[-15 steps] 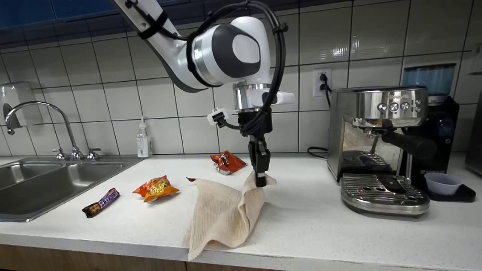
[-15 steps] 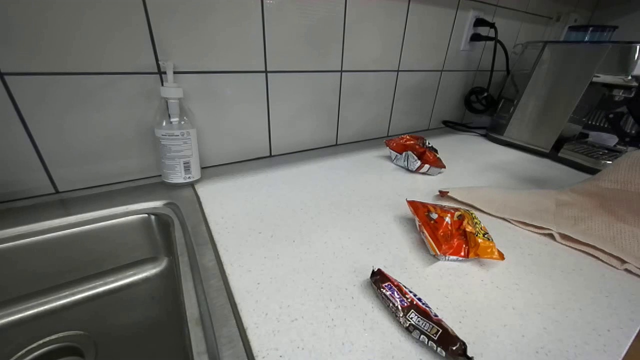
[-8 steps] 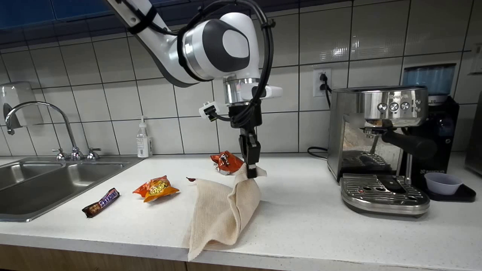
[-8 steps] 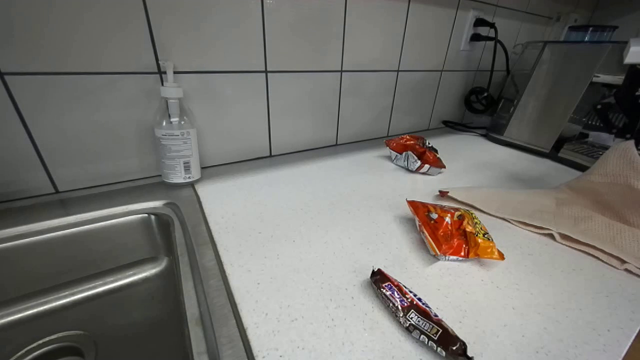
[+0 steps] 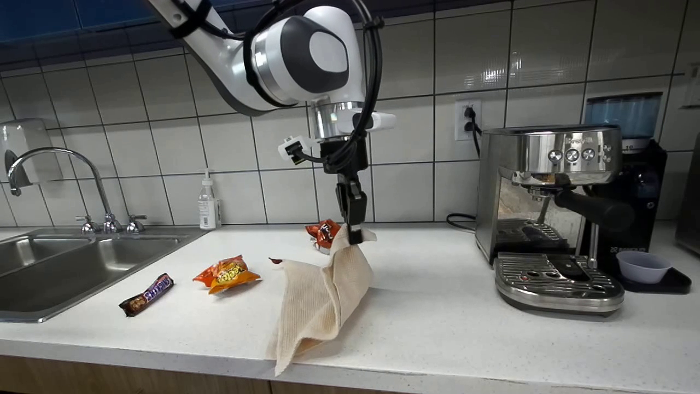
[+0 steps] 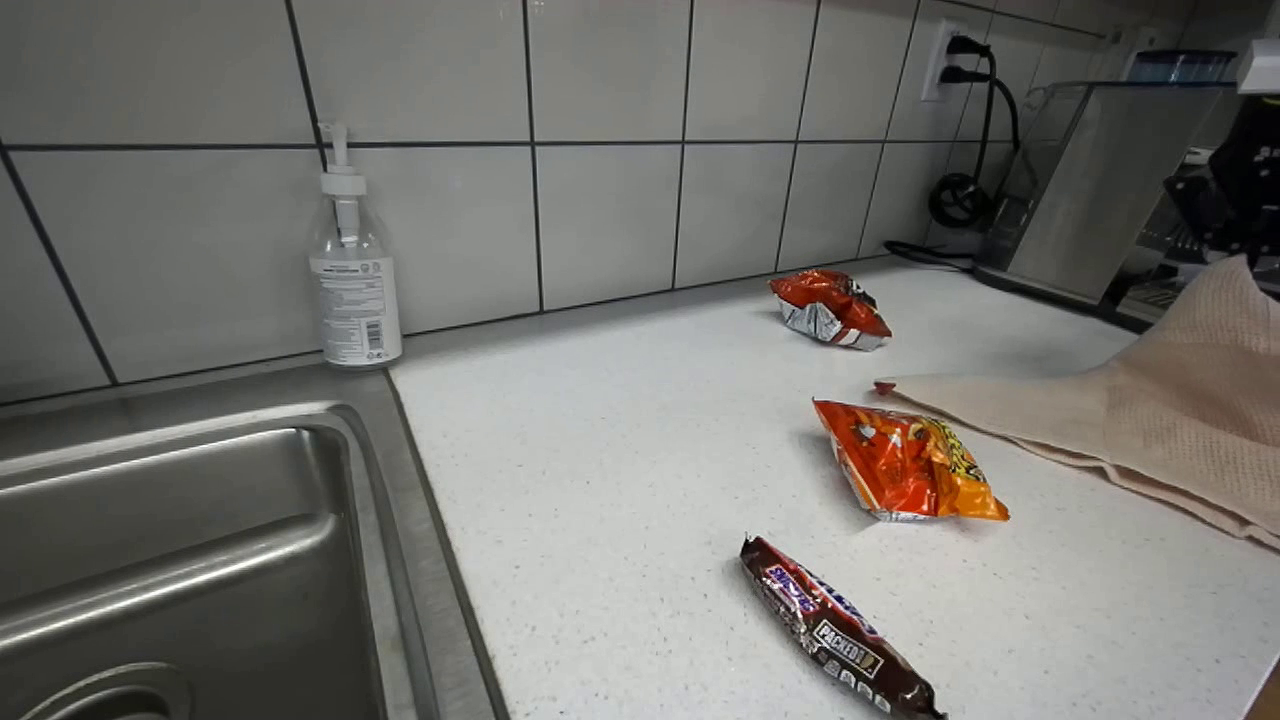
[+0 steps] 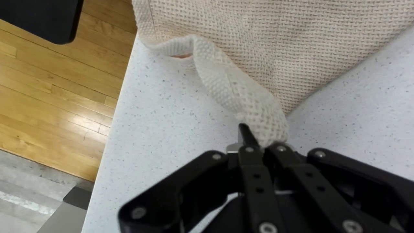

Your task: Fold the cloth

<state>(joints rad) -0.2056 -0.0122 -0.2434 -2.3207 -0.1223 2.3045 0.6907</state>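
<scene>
The gripper [image 5: 355, 236] pinches a raised end of the cloth [image 5: 311, 295], whose rest slopes toward the sink [image 5: 188, 234] and the front edge of the countertop [image 5: 465, 328], one corner overhanging, likely the folding direction.

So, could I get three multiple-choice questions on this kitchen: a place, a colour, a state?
1. Where is the Snickers bar?
A) In the sink
B) On the counter
C) On the floor

2. What colour is the cloth?
A) Beige
B) Blue
C) Green

3. How is the end effector?
A) Open
B) Shut, empty
C) Shut on the cloth

1 B: both exterior views show it there.
2 A: the wrist view shows beige weave.
3 C: that view shows a cloth corner pinched.
</scene>
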